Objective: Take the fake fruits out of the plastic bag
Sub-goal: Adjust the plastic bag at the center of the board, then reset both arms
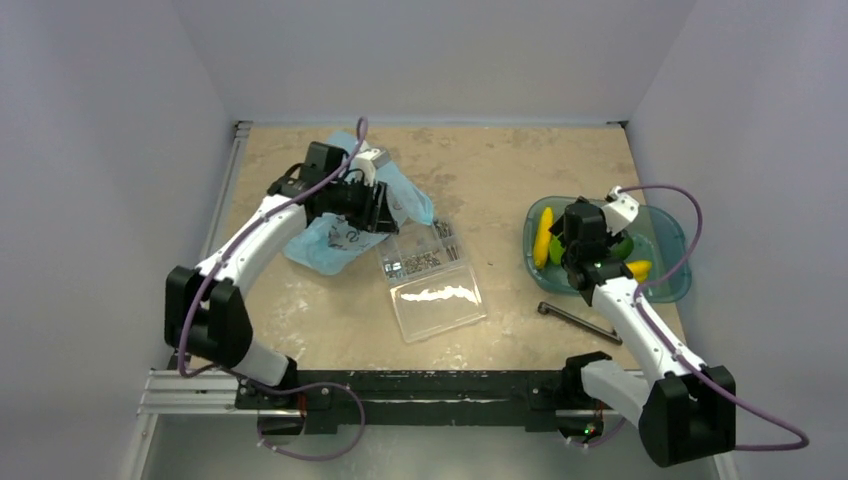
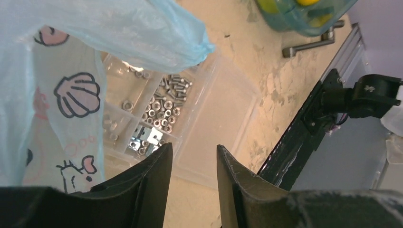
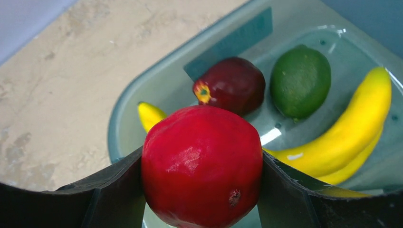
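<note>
The light-blue plastic bag (image 1: 325, 240) lies crumpled at the back left of the table, and its printed panel (image 2: 71, 71) fills the upper left of the left wrist view. My left gripper (image 1: 378, 212) hovers at the bag's right edge. Its jaws (image 2: 194, 152) stand apart with nothing between them. My right gripper (image 3: 202, 153) is shut on a round red fruit (image 3: 202, 164) over the teal tray (image 3: 142, 90). In the tray lie a dark red fruit (image 3: 235, 83), a green lime (image 3: 300, 80) and yellow bananas (image 3: 347, 133).
A clear plastic box (image 1: 435, 285) with nuts and bolts (image 2: 161, 107) in its compartments lies mid-table, just right of the bag. A dark metal handle (image 1: 578, 320) lies in front of the tray (image 1: 670, 240). The black base rail (image 1: 420, 385) runs along the near edge.
</note>
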### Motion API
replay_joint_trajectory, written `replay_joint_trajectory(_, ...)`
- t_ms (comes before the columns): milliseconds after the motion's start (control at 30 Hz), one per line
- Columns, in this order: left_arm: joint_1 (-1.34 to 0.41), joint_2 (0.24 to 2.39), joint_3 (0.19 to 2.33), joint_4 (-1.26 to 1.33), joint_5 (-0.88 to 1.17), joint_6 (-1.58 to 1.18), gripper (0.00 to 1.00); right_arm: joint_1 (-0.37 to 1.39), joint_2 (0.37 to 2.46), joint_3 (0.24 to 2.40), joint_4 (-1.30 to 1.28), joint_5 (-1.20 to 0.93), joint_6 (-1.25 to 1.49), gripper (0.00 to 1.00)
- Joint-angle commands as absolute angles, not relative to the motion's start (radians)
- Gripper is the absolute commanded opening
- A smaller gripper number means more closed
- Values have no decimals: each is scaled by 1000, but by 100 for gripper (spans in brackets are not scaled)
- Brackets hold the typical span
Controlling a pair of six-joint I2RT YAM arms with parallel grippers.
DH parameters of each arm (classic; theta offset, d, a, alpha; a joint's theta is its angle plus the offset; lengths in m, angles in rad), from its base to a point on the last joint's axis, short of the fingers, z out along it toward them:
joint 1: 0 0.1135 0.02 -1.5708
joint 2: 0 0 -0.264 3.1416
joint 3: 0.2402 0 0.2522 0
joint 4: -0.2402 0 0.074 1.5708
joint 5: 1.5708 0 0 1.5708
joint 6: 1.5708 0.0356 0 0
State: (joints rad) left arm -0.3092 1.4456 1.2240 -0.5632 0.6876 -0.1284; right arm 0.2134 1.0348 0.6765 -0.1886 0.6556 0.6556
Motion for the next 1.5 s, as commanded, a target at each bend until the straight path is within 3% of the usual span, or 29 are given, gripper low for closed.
replay_joint_trajectory(0, -344, 1576, 1280, -658, 604, -101, 38, 164, 991, 613, -199, 601, 715, 23)
replay_joint_trajectory(233, -230, 1793, 1463, -691, 450, -230, 38, 146, 973, 586, -165, 542, 690, 32)
replay_joint_trajectory(400, -134, 1842, 1578, -709, 330, -208, 39, 144, 995, 565, -137, 513, 686, 47)
replay_joint_trajectory(567, -51, 1853, 1588, -719, 295, -171, 39, 130, 1034, 560, -135, 483, 687, 48)
replay_joint_trajectory(667, -46, 1820, 1618, -750, 319, -163, 39, 126, 1025, 552, -144, 461, 673, 55)
replay_joint_trajectory(767, -49, 1709, 1572, -704, 416, -200, 42, 123, 990, 557, -179, 464, 664, 67)
replay_joint_trajectory(833, -49, 1634, 1526, -670, 498, -228, 46, 122, 959, 564, -206, 467, 672, 87)
replay_joint_trajectory(900, -48, 1558, 1482, -641, 573, -270, 50, 121, 951, 574, -225, 446, 675, 98)
replay_joint_trajectory(1167, -48, 1254, 1341, -510, 797, -453, 53, 120, 862, 656, -321, 390, 603, 99)
replay_joint_trajectory(1467, -48, 909, 1335, -636, 628, -404, 55, 121, 700, 822, -386, 174, 401, 99)
